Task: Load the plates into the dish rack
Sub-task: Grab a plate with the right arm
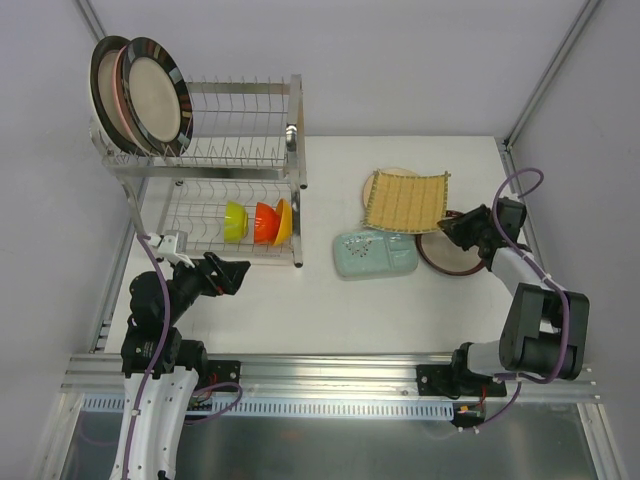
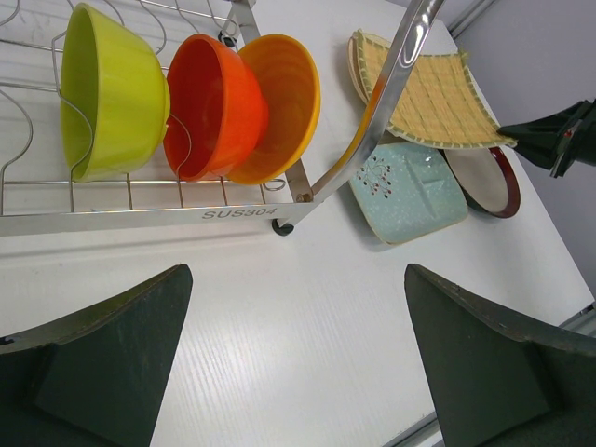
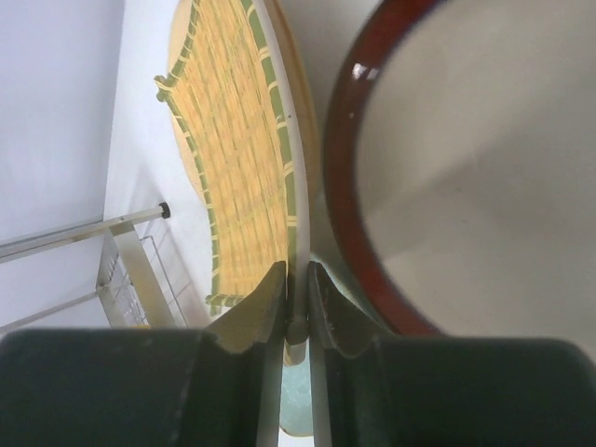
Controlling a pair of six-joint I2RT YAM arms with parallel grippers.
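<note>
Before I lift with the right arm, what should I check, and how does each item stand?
1. Right pincer closed on the yellow woven plate rim: ok.
2. Woven plate clear of neighbours: not ok, it lies across the beige plate, close beside the red-rimmed plate.
3. Left pincer open and empty: ok.
4. Free upper slots in the dish rack: ok, three plates stand only at its left end.
5. Grip firm enough to lift: cannot tell.

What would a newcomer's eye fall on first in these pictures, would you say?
The three bright bowls lined up on the dish rack's lower tier stand out, as do three large plates upright at its upper left. Farther right, the right gripper's jaws pinch the yellow woven plate's edge.
</note>
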